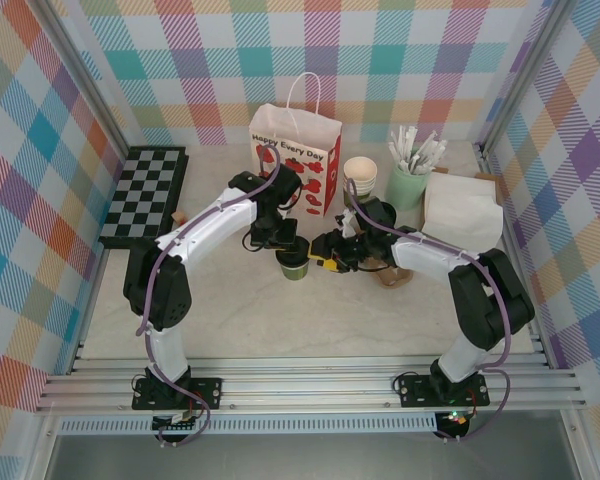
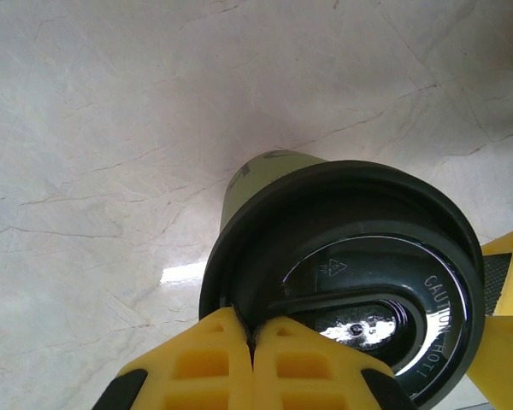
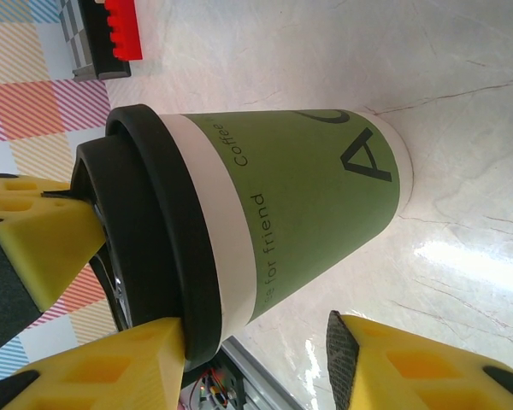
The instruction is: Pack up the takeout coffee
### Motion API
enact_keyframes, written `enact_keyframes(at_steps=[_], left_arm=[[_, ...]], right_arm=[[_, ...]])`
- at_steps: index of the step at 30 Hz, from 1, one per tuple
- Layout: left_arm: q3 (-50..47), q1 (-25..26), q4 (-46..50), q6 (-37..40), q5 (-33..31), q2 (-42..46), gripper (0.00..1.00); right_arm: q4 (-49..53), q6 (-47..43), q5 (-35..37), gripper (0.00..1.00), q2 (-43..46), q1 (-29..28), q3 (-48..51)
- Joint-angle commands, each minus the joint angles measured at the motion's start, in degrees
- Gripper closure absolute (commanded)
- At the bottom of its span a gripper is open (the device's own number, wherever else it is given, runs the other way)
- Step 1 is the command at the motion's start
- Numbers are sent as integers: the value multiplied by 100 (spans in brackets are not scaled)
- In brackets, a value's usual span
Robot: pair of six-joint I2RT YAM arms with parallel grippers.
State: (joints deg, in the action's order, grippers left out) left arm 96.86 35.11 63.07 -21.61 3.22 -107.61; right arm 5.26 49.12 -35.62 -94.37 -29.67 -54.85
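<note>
The takeout coffee (image 1: 294,264) stands upright mid-table, a green paper cup (image 3: 308,196) with a black lid (image 2: 359,256). My left gripper (image 1: 284,246) comes from above and is shut, its yellow fingertips resting on top of the lid (image 2: 255,342). My right gripper (image 1: 322,262) reaches in from the right and is beside the cup (image 3: 256,363), open. One of its fingers (image 3: 94,367) touches the lid's rim. The other finger (image 3: 410,367) stands apart from the cup's side.
A white gift bag with red print (image 1: 295,155) stands open behind the cup. To its right are stacked lidless cups (image 1: 360,174), a mint tumbler of white sticks (image 1: 408,182) and white napkins (image 1: 464,212). A chessboard (image 1: 145,195) lies far left. A brown item (image 1: 392,276) sits under the right arm.
</note>
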Motion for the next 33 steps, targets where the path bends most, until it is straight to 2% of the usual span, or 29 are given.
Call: enact_keyframes(at_steps=[1,5,11,16,18,19,23,27,33], left_arm=[[-260,97,23,84,-22,-40,100],[-514,103,9,113,-180,-17,100],[-1203,101,-340,49,-109,85,100],[-1641,101,-506,153,-219,-300,100],[-1778,62,-523,233,-248,-335,100],[-1771,5,-523,281,-218,-288,100],[-984,-75,-248,925,-361,-6,100],[-346,-75,-217,1703,-203,31,100],[-131,-57,-329,2469,11,-105,100]], right_arm=[[330,-11,180,51,-158,-86,-121],[956,-108,703,56,-255,-186,-134],[1203,-84,1113,63,-595,-188,404],[1209,139,1405,66,-768,-192,753],[901,256,1261,63,-389,-173,892],[690,259,964,61,-191,-111,865],[332,213,-23,49,330,379,291],[1055,-612,-485,49,-63,655,-592],[1176,-786,-1146,51,-810,639,-1288]])
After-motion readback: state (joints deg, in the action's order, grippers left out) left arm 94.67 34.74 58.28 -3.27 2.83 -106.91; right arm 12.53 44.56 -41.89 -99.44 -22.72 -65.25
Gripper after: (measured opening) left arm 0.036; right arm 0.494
